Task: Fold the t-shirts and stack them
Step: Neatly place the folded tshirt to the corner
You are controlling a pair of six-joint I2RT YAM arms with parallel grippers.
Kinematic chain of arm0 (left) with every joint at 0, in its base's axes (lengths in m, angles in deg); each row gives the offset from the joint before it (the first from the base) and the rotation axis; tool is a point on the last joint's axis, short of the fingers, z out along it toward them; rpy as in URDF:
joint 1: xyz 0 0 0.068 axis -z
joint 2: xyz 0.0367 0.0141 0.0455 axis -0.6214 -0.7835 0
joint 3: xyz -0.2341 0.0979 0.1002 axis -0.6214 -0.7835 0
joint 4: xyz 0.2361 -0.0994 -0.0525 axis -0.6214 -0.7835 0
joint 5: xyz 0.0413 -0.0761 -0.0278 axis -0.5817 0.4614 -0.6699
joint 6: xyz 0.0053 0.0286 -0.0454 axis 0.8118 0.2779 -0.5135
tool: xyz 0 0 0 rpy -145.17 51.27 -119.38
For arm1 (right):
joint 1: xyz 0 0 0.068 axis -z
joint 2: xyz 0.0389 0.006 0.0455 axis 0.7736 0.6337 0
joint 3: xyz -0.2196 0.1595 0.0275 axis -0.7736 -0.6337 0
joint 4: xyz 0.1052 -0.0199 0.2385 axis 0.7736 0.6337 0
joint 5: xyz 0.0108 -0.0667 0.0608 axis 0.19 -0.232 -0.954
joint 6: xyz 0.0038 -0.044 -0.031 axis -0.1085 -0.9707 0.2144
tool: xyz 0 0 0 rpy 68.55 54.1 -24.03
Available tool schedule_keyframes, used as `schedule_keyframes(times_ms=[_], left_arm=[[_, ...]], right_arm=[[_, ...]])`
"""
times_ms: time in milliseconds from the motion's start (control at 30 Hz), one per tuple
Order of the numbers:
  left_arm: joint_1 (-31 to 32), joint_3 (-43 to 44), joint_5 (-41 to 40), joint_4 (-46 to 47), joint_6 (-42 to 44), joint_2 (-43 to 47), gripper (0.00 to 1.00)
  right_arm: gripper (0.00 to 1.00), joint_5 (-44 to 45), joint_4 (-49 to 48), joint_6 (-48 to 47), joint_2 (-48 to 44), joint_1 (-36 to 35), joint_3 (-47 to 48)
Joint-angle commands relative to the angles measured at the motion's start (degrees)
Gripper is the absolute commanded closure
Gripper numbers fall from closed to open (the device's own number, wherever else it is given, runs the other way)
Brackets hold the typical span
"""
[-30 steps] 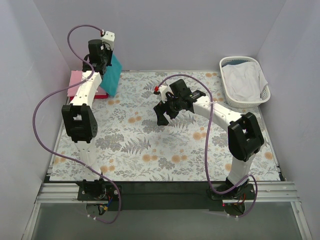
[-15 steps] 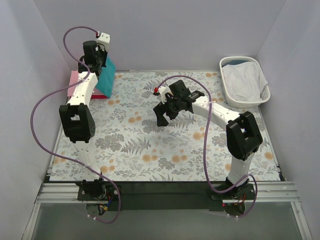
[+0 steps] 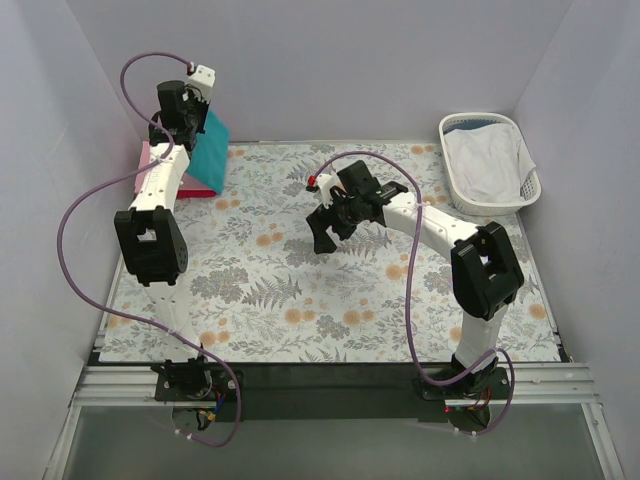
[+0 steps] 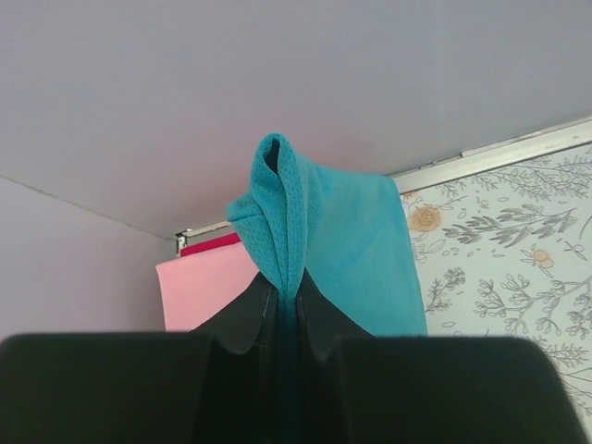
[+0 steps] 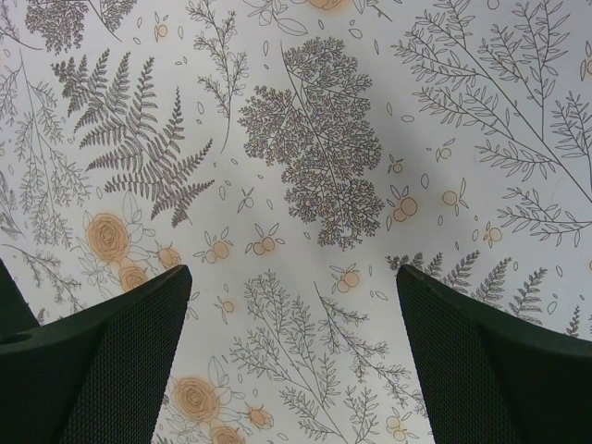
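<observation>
High rear camera overlooks all; close wrist cameras apparently share tablecloth (image 3: pixel 262 300).

Open floral mat (image 3: pixel 300 290) surrounds the right tool (image 3: pixel 322 238); basket (image 3: pixel 480 116) blocks the far-right corner, stacked t-shirts (image 4: pixel 199 287) the far-left.

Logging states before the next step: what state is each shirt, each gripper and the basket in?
left gripper: shut on teal t-shirt
teal t-shirt: lifted, hanging from left gripper
pink t-shirt: folded flat, far-left corner
red t-shirt: under pink t-shirt, mostly hidden
right gripper: open, empty
laundry basket: holds white cloth
</observation>
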Motion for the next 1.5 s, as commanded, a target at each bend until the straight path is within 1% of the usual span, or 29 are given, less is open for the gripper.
schedule_keyframes(times_ms=[0, 167, 333, 467, 800, 967, 1267, 1300, 1467], left_arm=[[-2.5, 4.0, 2.9, 0.8, 1.2, 1.8, 1.0], [-3.8, 5.1, 3.6, 0.5, 2.8, -0.4, 1.0], [-4.5, 4.5, 6.2, 0.0, 5.7, -2.4, 1.0], [-4.9, 4.2, 7.1, 0.7, 6.3, -4.1, 1.0], [-7.8, 9.4, 6.9, 2.7, 7.9, -10.0, 1.0], [-9.7, 11.1, 7.5, 3.8, 9.1, -10.8, 1.0], [-11.5, 10.6, 9.5, 5.4, 11.9, -13.5, 1.0], [-11.6, 10.7, 9.8, 5.6, 13.4, -13.9, 1.0], [-12.7, 10.7, 12.3, 7.1, 15.2, -16.1, 1.0]], right_arm=[[0.02, -0.5, -1.0, 0.3, 0.4, -0.4, 1.3], [0.02, -0.7, -1.1, 0.3, 1.1, -0.6, 1.5], [0.02, -1.0, -0.9, 0.4, 2.0, -1.0, 1.8], [0.02, -1.0, -0.7, 0.4, 2.6, -1.2, 2.1], [0.02, -1.0, -0.6, 0.4, 3.9, -1.4, 2.3], [0.02, -0.9, -0.7, 0.5, 4.2, -1.6, 2.5], [0.02, -0.7, -0.3, 0.4, 5.6, -2.6, 3.2], [0.02, -0.5, -0.1, 0.4, 5.8, -2.6, 3.2], [0.02, -0.3, 0.0, 0.3, 6.4, -2.9, 3.1]])
